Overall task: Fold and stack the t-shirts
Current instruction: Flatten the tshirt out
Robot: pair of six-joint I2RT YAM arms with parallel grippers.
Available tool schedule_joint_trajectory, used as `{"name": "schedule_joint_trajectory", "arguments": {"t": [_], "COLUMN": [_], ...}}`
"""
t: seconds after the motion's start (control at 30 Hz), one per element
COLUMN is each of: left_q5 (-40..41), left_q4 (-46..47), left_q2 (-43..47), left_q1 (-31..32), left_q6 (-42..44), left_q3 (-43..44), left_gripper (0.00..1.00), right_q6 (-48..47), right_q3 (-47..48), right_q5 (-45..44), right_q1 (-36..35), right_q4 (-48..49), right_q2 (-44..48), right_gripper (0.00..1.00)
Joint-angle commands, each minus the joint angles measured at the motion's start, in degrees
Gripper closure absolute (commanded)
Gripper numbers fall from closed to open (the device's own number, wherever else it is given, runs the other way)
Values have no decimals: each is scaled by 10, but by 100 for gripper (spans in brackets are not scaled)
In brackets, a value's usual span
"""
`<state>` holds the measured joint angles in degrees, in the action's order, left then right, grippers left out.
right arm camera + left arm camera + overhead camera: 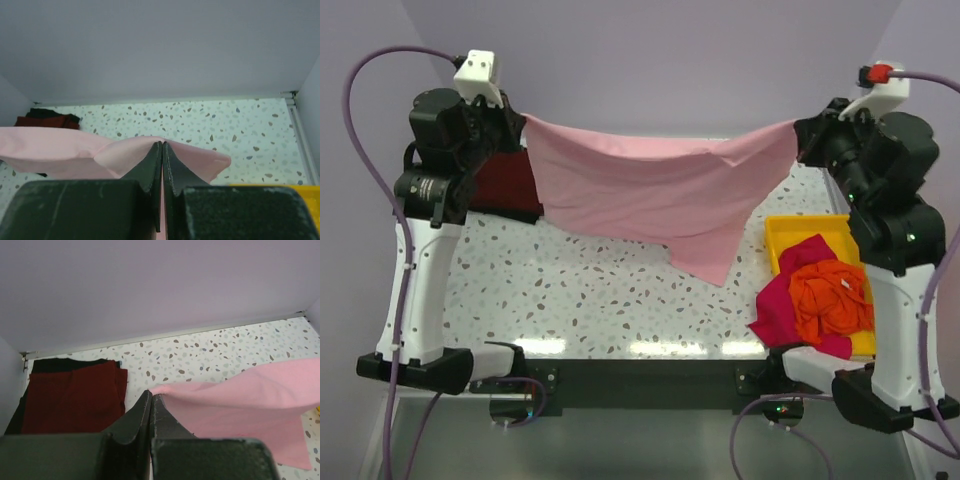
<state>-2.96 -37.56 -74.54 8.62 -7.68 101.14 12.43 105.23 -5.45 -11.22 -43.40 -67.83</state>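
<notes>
A pale pink t-shirt [660,190] hangs stretched in the air between both arms, sagging to a point near the table's middle. My left gripper [520,120] is shut on its left corner [165,388]. My right gripper [800,135] is shut on its right corner [130,150]. A folded dark maroon t-shirt [75,395] lies on a black t-shirt [65,364] at the back left of the table. An orange t-shirt [832,298] and a magenta t-shirt [785,300] lie crumpled in the yellow tray.
The yellow tray [800,230] stands at the right edge of the speckled table [600,290]. Purple walls [650,60] close in the back and sides. Both arm bases stand at the near edge.
</notes>
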Motion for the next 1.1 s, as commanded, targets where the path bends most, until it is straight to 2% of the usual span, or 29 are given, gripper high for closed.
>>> {"name": "schedule_joint_trajectory", "arguments": {"t": [0.0, 0.2, 0.4, 0.5, 0.67, 0.87, 1.07], "left_q5": [-77, -98, -96, -100, -104, -79, -52], "left_q4": [-40, -66, -83, -77, -74, -41, -39], "left_q2": [38, 84, 113, 114, 61, 8, -29], "left_q1": [-5, -5, -5, -5, -5, -5, -5], "left_q6": [59, 68, 57, 41, 13, 4, 8], "left_q3": [54, 110, 153, 158, 143, 87, 89], "left_gripper": [100, 100, 100, 100, 100, 100, 100], "right_q6": [-38, -61, -74, -74, -83, -74, -63], "right_q3": [61, 125, 211, 224, 174, 95, 96], "right_q5": [-14, -2, 9, 11, -23, -23, -6], "right_q1": [1, 1, 1, 1, 1, 1, 1], "right_q4": [-2, -11, -30, -28, -15, 24, 37], "right_q2": [51, 103, 111, 108, 86, 46, 9], "right_gripper": [100, 100, 100, 100, 100, 100, 100]}}
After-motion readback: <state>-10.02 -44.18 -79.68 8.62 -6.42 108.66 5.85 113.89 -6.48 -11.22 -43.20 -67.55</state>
